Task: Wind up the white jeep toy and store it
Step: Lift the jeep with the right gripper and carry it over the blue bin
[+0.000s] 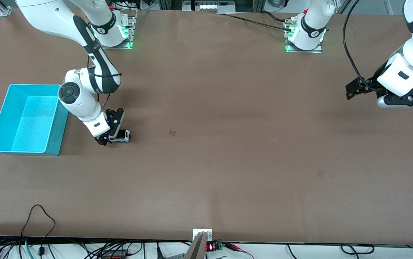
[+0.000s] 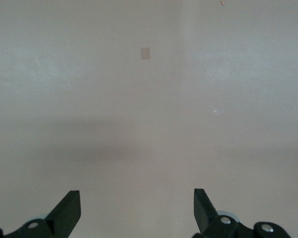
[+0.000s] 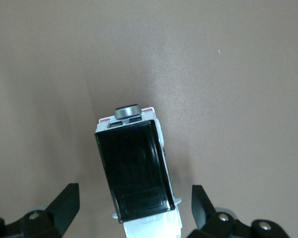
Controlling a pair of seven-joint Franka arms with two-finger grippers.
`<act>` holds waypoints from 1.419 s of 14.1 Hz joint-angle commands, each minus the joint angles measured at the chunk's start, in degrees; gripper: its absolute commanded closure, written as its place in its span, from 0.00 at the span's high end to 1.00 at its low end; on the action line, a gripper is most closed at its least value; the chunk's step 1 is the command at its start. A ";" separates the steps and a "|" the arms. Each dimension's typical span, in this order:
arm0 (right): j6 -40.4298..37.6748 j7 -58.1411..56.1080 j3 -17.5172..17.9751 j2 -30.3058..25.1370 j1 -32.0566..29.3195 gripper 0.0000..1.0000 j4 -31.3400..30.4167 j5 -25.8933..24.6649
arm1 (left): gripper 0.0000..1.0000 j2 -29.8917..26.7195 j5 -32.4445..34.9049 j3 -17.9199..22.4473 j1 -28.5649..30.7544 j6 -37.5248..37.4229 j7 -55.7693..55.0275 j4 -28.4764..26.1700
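The white jeep toy (image 1: 121, 136), white with a black roof panel, stands on the brown table beside the cyan bin (image 1: 53, 136), toward the right arm's end. In the right wrist view the jeep (image 3: 136, 173) lies between the fingers with clear gaps on both sides. My right gripper (image 1: 112, 135) is open and low over the jeep, straddling it without touching. My left gripper (image 1: 362, 90) is open and empty, held up over bare table at the left arm's end, where that arm waits; its wrist view shows only table between the fingertips (image 2: 206, 208).
The cyan bin's inside holds nothing and it sits toward the right arm's end. A small square mark (image 1: 172, 133) lies on the table mid-way along. Cables and a small display run along the table's near edge.
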 commanded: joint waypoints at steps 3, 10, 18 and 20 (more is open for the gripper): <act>0.46 -0.88 0.06 1.26 -0.22 0.53 1.50 0.53 | 1.00 0.30 -0.11 -0.14 -0.06 -1.14 1.12 1.17; -12.69 8.94 -0.47 -4.53 -1.96 0.00 7.10 3.70 | 1.00 0.30 -0.11 -0.15 -0.06 -1.14 1.12 1.17; -30.91 29.87 -3.09 -11.92 -9.88 0.00 13.98 2.83 | 1.00 0.30 -0.11 -0.15 -0.06 -1.14 1.12 1.17; -32.93 35.56 -6.51 -12.71 -9.88 0.00 13.90 2.47 | 1.00 0.30 -0.11 -0.15 -0.06 -1.14 1.12 1.17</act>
